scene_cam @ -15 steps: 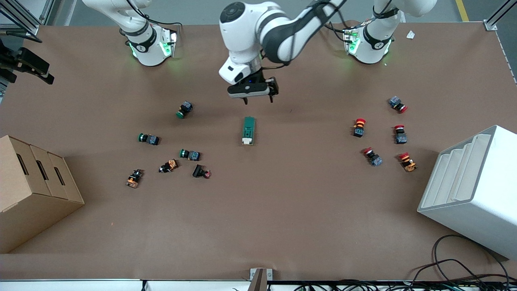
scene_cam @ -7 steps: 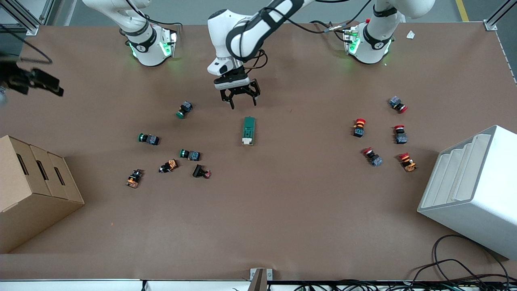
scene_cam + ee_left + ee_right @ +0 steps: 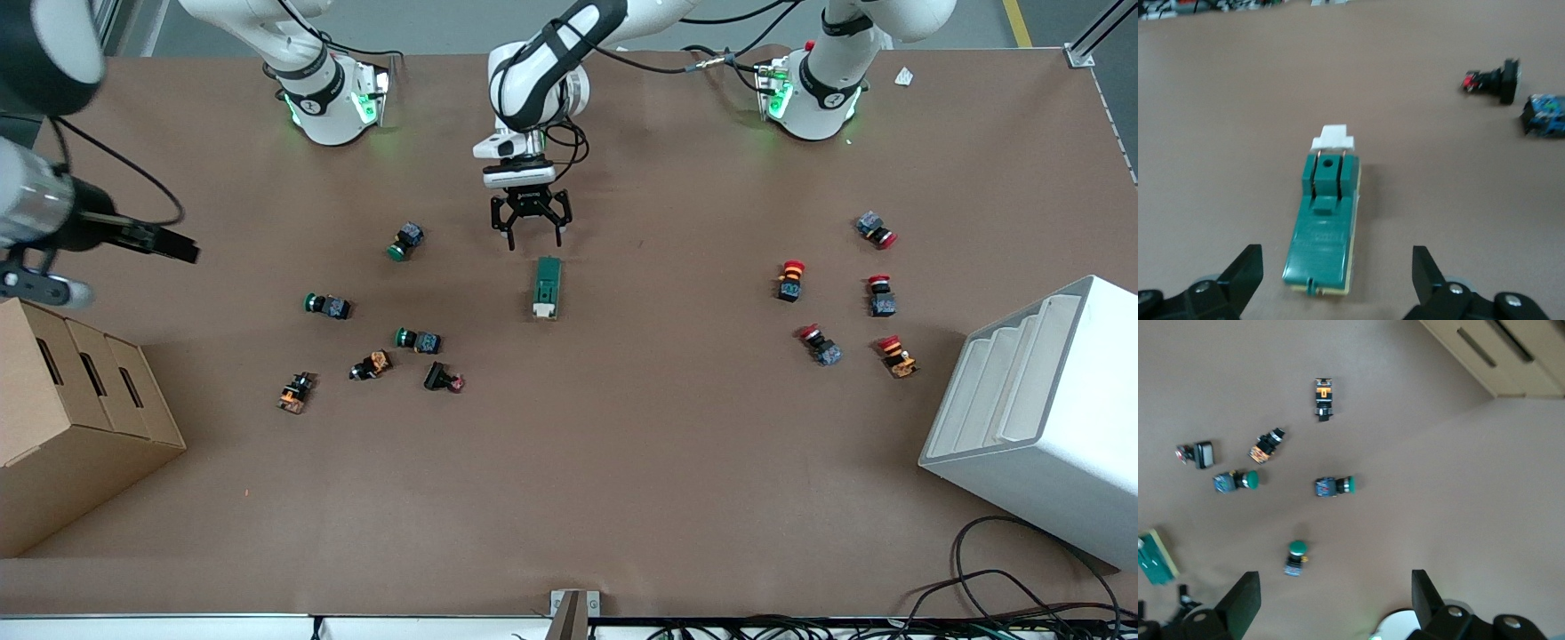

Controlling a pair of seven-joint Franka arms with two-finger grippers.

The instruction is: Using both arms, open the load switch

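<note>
The load switch (image 3: 547, 287) lies flat in the middle of the table, a dark-green block with its white toggle (image 3: 543, 310) at the end nearer the front camera. My left gripper (image 3: 535, 242) hangs open just over the table at the switch's other end, not touching it. In the left wrist view the load switch (image 3: 1328, 220) lies between and ahead of the wide-open left gripper (image 3: 1336, 260), white toggle (image 3: 1333, 138) farthest off. My right gripper (image 3: 182, 249) is high over the right arm's end of the table. Seen in its wrist view, the right gripper (image 3: 1335, 590) is open and empty.
Green push-buttons (image 3: 404, 242) and orange ones (image 3: 372, 364) lie scattered toward the right arm's end. Red push-buttons (image 3: 791, 280) sit toward the left arm's end. A cardboard box (image 3: 71, 418) and a white bin (image 3: 1040, 418) stand at the two ends.
My left gripper has dropped and turned, its open fingers now pointing at the switch's end. The right arm has swung in over the table from the edge.
</note>
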